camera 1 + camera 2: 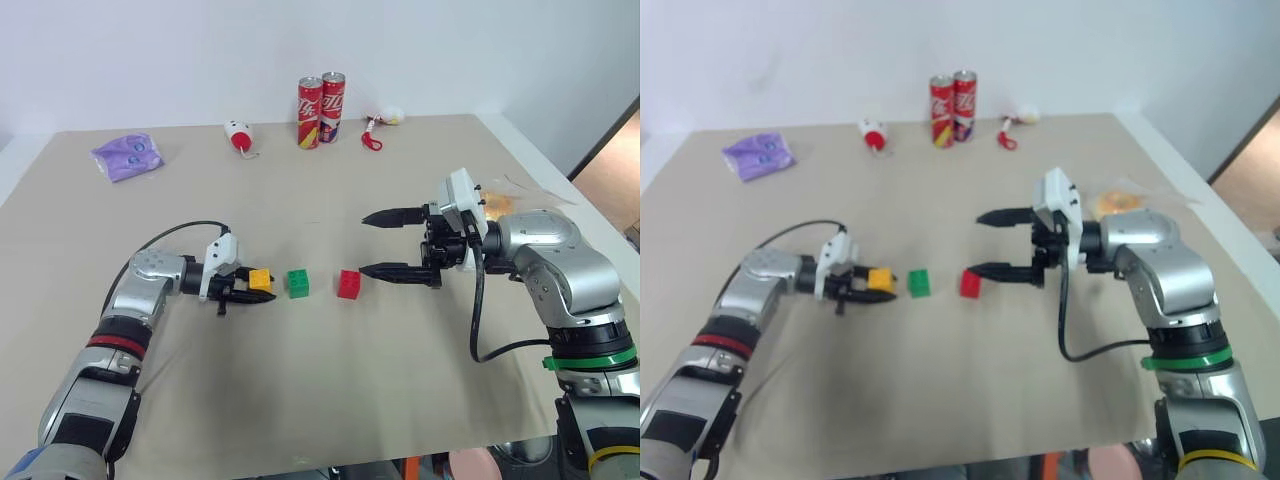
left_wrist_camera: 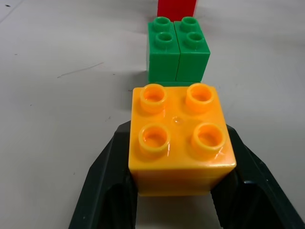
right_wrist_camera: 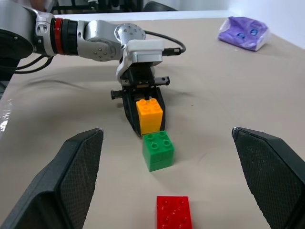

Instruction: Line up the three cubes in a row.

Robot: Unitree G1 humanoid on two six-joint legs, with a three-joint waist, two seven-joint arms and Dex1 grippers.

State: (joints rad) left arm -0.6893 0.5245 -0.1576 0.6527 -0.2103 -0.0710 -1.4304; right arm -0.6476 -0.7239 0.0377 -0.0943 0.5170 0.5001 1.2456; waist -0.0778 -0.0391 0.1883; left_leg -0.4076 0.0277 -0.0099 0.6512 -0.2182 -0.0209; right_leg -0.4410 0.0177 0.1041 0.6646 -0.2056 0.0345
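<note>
The left gripper [image 1: 262, 289] is clenched on the yellow-orange cube [image 1: 260, 279], one black finger on either side of it, and holds it at the open end of the row. Just past its fingertips sits the green cube [image 1: 298, 283], and beyond that the red cube [image 1: 349, 284] — all three lie roughly on one line across the table [image 1: 320, 400], green near the yellow-orange one but seemingly not touching, red a little further off.

The right gripper [image 1: 385, 243] hangs with its fingers spread wide and grasping nothing; the red cube lies just beside its lower fingertip.

The step in hand looks like the placing of the last cube. The next move likely calls for settling the yellow-orange cube flat, squared to the green one, then releasing it and drawing the fingers straight back so the row is not nudged.

Counted: three cubes — one of each colour — and two soda cans [image 1: 320, 110] standing well beyond both grippers.
</note>
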